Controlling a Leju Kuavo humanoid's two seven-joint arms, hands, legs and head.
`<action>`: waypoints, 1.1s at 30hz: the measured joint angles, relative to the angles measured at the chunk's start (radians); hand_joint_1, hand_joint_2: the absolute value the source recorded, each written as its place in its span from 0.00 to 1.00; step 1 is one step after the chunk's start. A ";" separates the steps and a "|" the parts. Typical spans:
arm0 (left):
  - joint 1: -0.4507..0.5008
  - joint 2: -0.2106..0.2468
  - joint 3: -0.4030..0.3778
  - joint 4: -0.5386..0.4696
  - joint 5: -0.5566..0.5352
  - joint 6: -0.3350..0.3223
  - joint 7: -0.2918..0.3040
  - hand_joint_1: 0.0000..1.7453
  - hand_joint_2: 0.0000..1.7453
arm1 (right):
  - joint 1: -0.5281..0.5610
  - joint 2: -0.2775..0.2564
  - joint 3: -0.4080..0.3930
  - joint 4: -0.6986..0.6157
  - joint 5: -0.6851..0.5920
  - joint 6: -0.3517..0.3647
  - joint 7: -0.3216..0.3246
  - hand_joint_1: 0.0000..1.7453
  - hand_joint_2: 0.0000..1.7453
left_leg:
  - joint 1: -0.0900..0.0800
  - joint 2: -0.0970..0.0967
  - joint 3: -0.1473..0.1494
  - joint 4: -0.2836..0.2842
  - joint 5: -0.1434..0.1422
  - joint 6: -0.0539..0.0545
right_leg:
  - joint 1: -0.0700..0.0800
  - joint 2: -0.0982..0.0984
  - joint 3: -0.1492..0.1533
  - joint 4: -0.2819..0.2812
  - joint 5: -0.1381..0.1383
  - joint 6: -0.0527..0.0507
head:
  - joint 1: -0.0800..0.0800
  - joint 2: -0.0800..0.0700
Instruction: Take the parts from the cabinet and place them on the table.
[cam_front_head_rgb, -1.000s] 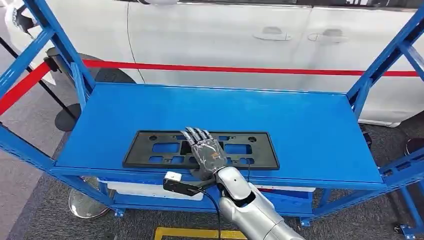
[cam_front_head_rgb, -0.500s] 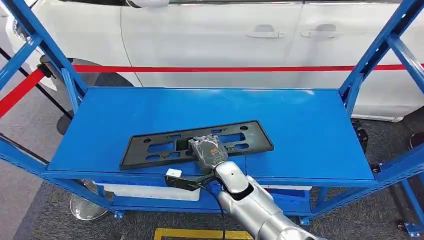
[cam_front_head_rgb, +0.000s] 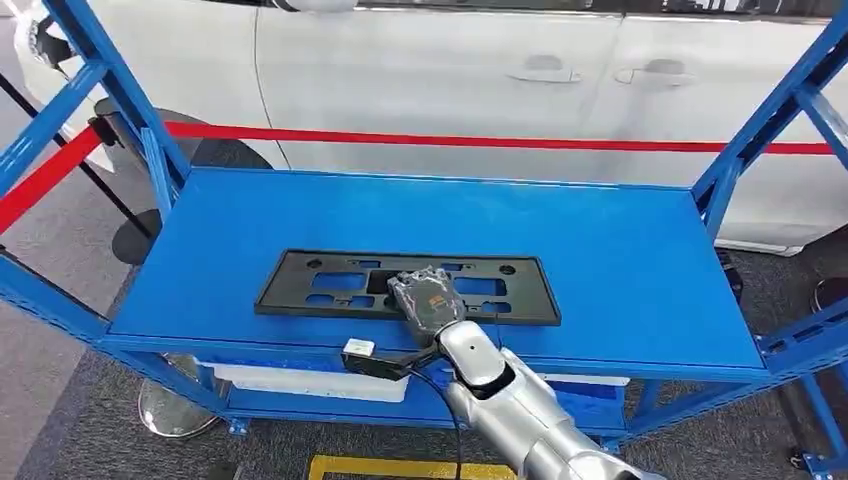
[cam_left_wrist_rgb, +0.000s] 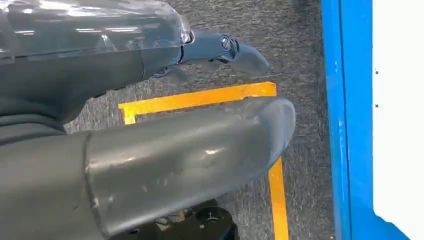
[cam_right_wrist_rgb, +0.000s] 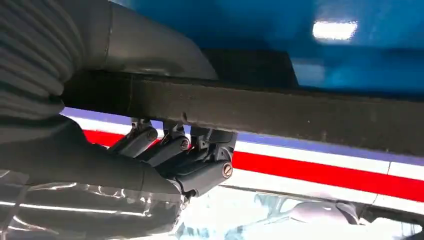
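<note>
Head view: right hand (cam_front_head_rgb: 426, 298) is reached up from 6 o'clock, fingers curled and clamped on the black plate frame's (cam_front_head_rgb: 330, 285) front rail, mid-shelf on the blue rack (cam_front_head_rgb: 620, 260). Left hand (cam_left_wrist_rgb: 150, 150) is hung low, nothing held, fingers apart.

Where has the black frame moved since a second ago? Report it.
Yes. The black frame, gripped by the right hand, now shows turned from a slant to parallel with the front edge of the blue shelf.
</note>
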 joint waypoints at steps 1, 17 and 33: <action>0.001 0.000 0.000 0.000 0.000 0.002 0.000 0.00 0.00 | 0.001 -0.001 -0.003 -0.001 -0.031 -0.011 -0.019 1.00 1.00 | 0.000 -0.001 0.003 0.000 -0.001 -0.002 | -0.001 -0.001 0.048 -0.095 0.048 -0.002 | 0.000 0.000; 0.037 -0.001 0.039 0.000 0.063 0.056 -0.041 0.00 0.00 | 0.254 -0.111 -0.136 -0.789 -1.047 -0.004 -0.431 1.00 1.00 | 0.003 0.005 0.009 0.077 -0.042 -0.040 | 0.017 0.001 0.130 -0.254 0.091 -0.052 | -0.017 0.000; 0.041 -0.009 0.104 0.000 0.106 0.092 -0.015 0.00 0.00 | 0.576 -0.232 -0.303 -1.162 -1.201 0.021 -0.516 1.00 1.00 | -0.001 -0.001 0.039 -0.001 -0.034 -0.005 | -0.012 -0.005 0.107 -0.224 0.093 0.008 | -0.005 0.000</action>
